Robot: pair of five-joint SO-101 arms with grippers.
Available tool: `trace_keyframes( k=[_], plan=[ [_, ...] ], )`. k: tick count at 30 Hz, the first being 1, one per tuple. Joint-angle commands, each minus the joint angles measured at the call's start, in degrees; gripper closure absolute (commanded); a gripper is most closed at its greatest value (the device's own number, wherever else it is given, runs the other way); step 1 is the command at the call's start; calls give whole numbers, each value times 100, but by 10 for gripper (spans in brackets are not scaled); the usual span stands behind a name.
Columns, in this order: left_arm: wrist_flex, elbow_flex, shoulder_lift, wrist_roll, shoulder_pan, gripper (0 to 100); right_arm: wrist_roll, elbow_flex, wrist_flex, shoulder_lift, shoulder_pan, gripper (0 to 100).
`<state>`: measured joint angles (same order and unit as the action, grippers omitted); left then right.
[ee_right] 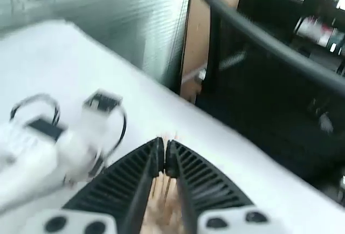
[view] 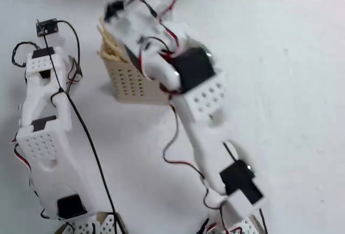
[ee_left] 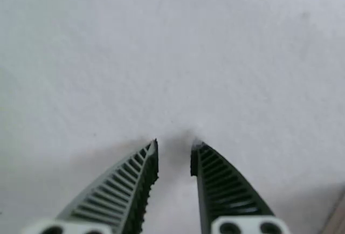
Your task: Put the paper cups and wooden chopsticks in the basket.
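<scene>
A perforated tan basket [view: 132,85] stands on the white table left of centre. Wooden chopsticks [view: 110,48] stick up out of it, leaning left. My right arm stretches from the front edge over the basket, and its gripper [view: 115,12] hovers above the far side. In the right wrist view that gripper [ee_right: 164,143] is shut, with the chopsticks [ee_right: 161,201] showing tan through the slit behind the fingers; I cannot tell if it grips them. My left gripper [ee_left: 175,146] points down at bare table, slightly open with nothing between its fingers.
The folded left arm [view: 46,115] stands left of the basket with looping black cables [view: 81,121]. Bare white table [view: 280,83] spreads to the right. Beyond the table's far edge is a black chair [ee_right: 259,83].
</scene>
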<state>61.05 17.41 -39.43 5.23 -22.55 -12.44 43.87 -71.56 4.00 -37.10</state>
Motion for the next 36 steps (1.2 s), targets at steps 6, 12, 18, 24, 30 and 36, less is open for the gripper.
trace_keyframes(
  k=[6, 12, 18, 24, 30, 36],
  plan=[
    [281, 79, 180, -9, -22, 880, -9, -624, -2703, -1077, 1015, 981],
    [1310, 149, 1015, -35, 136, 880, -9, -3007, -2475, -2009, 2202, 981],
    [2163, 176, 1956, -35, 163, 883, -651, -5521, -1701, -3547, 2686, 981],
    [2980, 132, 2738, -44, 154, 884, -1679, -8440, -488, -5578, 2897, 978],
    [3314, 26, 2879, -62, 127, 884, -1960, -10866, 259, -7881, 2897, 978],
    [2242, -1327, 3284, -62, 127, 884, -1978, -12343, -13, -10308, 2905, 978]
  ],
)
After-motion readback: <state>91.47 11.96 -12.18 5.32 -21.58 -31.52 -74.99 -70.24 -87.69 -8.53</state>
